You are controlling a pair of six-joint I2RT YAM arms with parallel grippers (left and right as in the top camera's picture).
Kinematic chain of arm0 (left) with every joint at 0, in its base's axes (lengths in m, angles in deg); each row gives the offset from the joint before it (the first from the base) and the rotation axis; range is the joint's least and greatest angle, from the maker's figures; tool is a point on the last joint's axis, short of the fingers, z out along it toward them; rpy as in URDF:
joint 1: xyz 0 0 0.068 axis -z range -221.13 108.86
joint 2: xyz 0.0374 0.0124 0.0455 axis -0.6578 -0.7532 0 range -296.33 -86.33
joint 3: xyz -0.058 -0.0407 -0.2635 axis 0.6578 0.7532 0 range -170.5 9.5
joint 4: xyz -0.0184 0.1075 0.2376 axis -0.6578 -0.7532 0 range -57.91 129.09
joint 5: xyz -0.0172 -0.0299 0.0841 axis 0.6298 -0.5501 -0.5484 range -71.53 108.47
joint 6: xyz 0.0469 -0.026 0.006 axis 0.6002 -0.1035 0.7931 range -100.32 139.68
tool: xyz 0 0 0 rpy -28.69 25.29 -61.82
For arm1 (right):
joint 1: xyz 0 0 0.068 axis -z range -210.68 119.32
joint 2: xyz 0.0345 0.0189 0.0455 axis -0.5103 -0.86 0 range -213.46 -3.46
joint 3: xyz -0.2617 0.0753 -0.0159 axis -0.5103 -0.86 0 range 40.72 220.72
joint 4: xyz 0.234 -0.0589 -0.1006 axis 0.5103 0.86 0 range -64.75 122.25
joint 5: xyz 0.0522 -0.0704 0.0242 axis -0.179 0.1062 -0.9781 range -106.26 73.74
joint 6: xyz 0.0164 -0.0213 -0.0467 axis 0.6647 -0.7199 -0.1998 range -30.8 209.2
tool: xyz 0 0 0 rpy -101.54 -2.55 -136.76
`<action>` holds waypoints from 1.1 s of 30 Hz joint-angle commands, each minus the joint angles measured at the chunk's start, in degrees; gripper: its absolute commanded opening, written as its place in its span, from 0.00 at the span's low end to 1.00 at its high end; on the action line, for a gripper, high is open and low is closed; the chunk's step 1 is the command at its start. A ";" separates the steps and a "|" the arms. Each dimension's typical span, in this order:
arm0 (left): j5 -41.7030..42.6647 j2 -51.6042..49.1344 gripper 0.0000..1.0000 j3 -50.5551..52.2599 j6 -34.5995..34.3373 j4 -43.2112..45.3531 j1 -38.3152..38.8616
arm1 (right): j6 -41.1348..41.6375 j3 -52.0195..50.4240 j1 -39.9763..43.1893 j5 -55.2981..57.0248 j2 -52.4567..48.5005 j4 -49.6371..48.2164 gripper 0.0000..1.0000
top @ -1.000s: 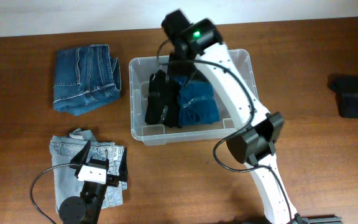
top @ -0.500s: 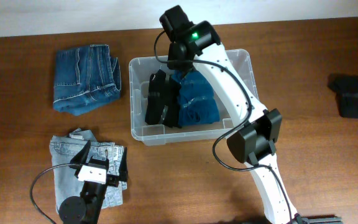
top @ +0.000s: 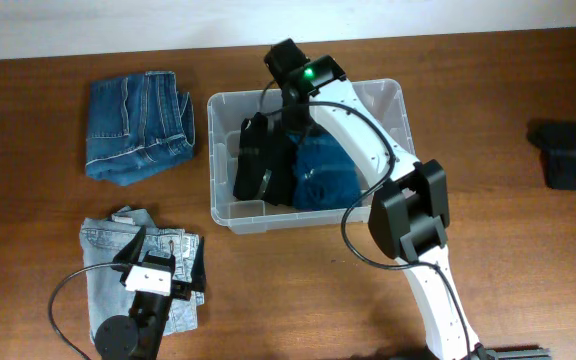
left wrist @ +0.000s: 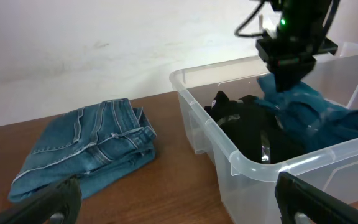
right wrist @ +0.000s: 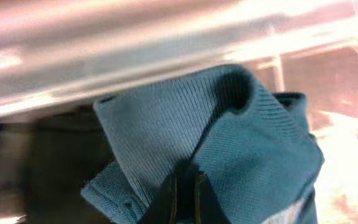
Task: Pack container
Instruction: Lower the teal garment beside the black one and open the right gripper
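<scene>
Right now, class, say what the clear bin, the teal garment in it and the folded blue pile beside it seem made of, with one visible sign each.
Container: seemingly clear glossy plastic; the table shows through its walls.
Teal garment: a matt knit, fibre unclear; fine ribbed rows show.
Folded pile: likely denim; blue cloth with pale stitched seams.

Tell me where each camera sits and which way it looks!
Overhead: above the table, looking straight down; shows the left arm, right arm and bin.
Left wrist: low on the left arm, facing the dark jeans and bin; its open left hand edges the bottom.
Right wrist: down in the bin, close on the blue sweater; its right hand is shut on it.
Shared: overhead and left wrist both show bin and dark jeans.
</scene>
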 commanded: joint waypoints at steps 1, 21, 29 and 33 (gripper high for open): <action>0.28 0.33 0.99 0.35 0.92 -0.07 -0.33 | -1.25 -0.57 0.33 1.18 0.11 0.33 0.04; 0.28 0.33 0.99 0.35 0.92 -0.07 -0.33 | -7.23 8.63 5.40 2.89 8.24 14.23 0.07; 0.28 0.33 0.99 0.35 0.92 -0.07 -0.33 | -9.11 -4.57 6.36 4.83 8.22 12.46 0.04; 0.26 0.33 0.99 0.35 0.92 -0.07 -0.33 | -9.09 -10.93 6.36 4.68 8.22 9.49 0.04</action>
